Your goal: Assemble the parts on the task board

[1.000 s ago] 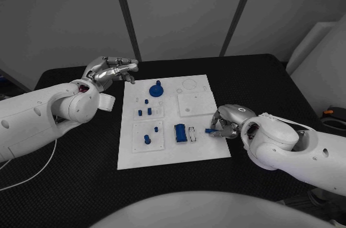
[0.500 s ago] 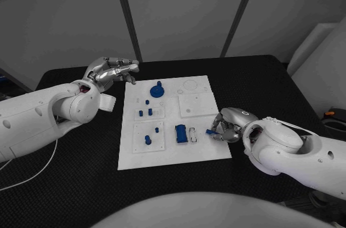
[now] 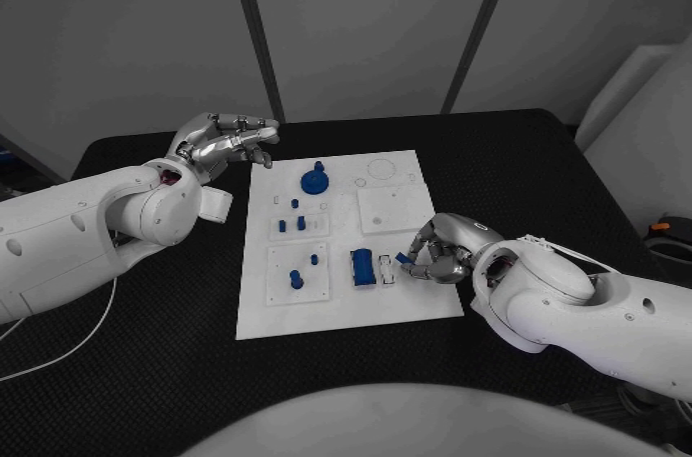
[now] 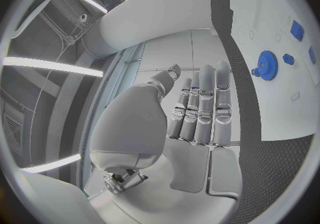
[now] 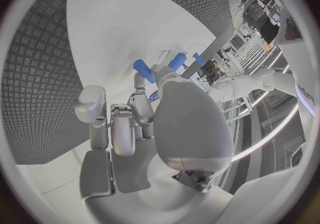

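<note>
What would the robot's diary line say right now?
right robot hand: pinching small blue part over white board | left robot hand: holding nothing, beside board

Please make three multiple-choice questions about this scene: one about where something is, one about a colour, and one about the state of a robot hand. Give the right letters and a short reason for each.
1. Where is the blue gear on the task board?
A. far end
B. near edge
C. off the board

2. What colour is the task board?
A. black
B. white
C. blue

3. What is the right robot hand doing?
A. resting empty on the table
B. pinching a small blue part over the board
C. pressing the gear

Answers:
1 A, the gear sits near the board's far end, by the raised left robot hand.
2 B, the plate is white on the black table.
3 B, a blue part shows at its fingertips, beside the blue block.
</note>
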Controlling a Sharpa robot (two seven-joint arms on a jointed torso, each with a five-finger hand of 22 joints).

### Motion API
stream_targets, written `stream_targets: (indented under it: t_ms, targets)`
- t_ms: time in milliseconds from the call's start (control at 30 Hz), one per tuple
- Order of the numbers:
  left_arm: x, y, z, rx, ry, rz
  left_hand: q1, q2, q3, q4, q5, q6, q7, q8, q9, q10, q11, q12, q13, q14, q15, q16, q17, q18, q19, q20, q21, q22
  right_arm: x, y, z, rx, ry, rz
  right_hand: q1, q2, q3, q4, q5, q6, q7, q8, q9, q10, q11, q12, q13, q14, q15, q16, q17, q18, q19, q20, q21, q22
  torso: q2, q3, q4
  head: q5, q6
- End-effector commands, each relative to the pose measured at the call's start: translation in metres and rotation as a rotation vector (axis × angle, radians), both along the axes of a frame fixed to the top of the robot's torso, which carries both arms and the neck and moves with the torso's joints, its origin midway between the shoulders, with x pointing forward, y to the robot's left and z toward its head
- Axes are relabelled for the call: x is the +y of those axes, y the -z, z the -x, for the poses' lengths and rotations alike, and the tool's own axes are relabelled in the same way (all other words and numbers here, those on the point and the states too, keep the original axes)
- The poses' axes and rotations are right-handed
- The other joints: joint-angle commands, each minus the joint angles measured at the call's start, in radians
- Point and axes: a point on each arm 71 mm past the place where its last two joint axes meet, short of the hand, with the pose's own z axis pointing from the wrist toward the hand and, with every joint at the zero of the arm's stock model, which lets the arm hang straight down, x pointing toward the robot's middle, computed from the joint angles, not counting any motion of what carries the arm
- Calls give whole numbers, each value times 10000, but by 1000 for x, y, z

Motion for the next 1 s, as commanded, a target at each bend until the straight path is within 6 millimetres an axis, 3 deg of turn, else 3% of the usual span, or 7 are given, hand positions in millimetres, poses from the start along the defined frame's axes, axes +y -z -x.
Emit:
stream_targets:
  t_ms: [33, 400, 700, 800, 1000]
  targets:
    - [-2, -1, 0, -40, 104, 68, 41, 82, -38, 16, -24, -55, -19, -38, 5, -76, 24, 46, 14, -9, 35, -39, -11, -94, 65, 8, -69, -11, 4, 1, -1, 279, 206, -611, -190, 12, 10, 107, -37, 37, -71, 80, 340, 93, 25, 86, 46, 976, -72, 38, 2363, -111, 99, -17, 59, 30, 4, -1, 8, -6, -16]
    - [-3, -1, 0, -35, 131, 80, 41, 82, -38, 16, -24, -55, -19, -38, 5, -76, 24, 46, 14, -9, 35, -39, -11, -94, 65, 8, -69, -11, 14, 6, -3, 671, -12, -614, -466, -8, 90, 211, -1, 89, -105, 155, 404, 188, -5, 229, 177, 991, -94, 77, 2426, -123, 142, -35, 107, 111, 6, -2, 10, 30, 38]
    - [-3, -1, 0, -32, 148, 86, 41, 82, -38, 16, -24, -55, -19, -38, 5, -76, 24, 46, 14, -9, 35, -39, -11, -94, 65, 8, -69, -11, 19, 11, -4, 1069, -231, -276, -889, -61, 67, 246, -116, 140, -129, 236, 474, 307, -24, 434, 363, 1014, -110, 136, 2520, -152, 221, -51, 202, 272, -5, 6, -5, 85, -56]
    - [-4, -1, 0, -31, 152, 87, 41, 82, -38, 16, -24, -55, -19, -38, 5, -76, 24, 46, 14, -9, 35, -39, -11, -94, 65, 8, -69, -11, 21, 11, -4, 1086, -266, -286, -1246, -132, -113, 244, 92, 165, -128, 283, 517, 342, -20, 487, 415, 1016, -107, 143, 2531, -157, 235, -54, 218, 302, -2, 3, -1, 89, -59]
    - [-4, -1, 0, -29, 157, 88, 41, 82, -38, 16, -24, -55, -19, -38, 5, -76, 24, 46, 14, -9, 35, -39, -11, -94, 65, 8, -69, -11, 21, 12, -5, 1016, -232, -255, -1732, -113, -500, 247, -79, 167, -119, 331, 572, 364, -9, 526, 462, 1016, -101, 144, 2531, -157, 235, -49, 220, 312, -6, 4, 2, 113, -76]
